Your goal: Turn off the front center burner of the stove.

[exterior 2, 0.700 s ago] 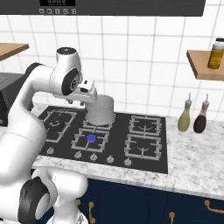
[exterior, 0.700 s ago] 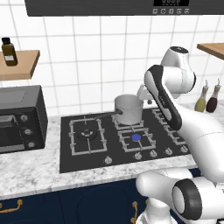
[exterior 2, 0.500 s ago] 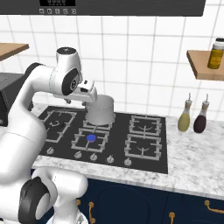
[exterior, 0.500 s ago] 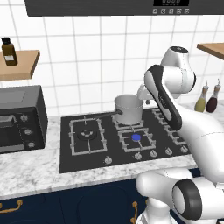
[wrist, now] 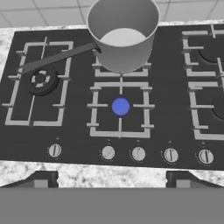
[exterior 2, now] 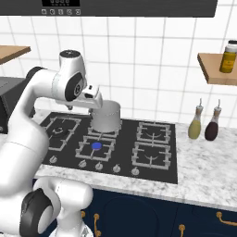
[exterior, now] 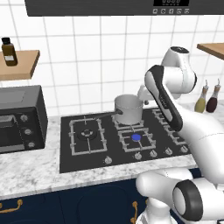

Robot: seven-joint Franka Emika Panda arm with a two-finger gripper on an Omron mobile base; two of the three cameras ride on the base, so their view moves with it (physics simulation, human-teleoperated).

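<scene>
The stove [wrist: 78,131] is a black glass cooktop with grey grates. Its front center burner [wrist: 120,106] shows a blue centre disc inside a square grate, also seen as the burner [exterior: 136,137] and burner [exterior 2: 96,146] in the base views. A row of silver knobs [wrist: 138,153] lines the stove's front edge. My gripper [wrist: 111,181] is open and holds nothing. It hovers well above the stove's front edge and looks down on the knobs. A grey pot [wrist: 122,39] stands on the rear center grate, its handle pointing left.
A black toaster oven [exterior: 17,118] stands left of the stove [exterior: 65,162]. Two bottles [exterior 2: 196,122] stand on the marble counter to the right. Wooden wall shelves carry a dark bottle [exterior: 8,51] and a jar [exterior 2: 228,56]. A hood hangs overhead.
</scene>
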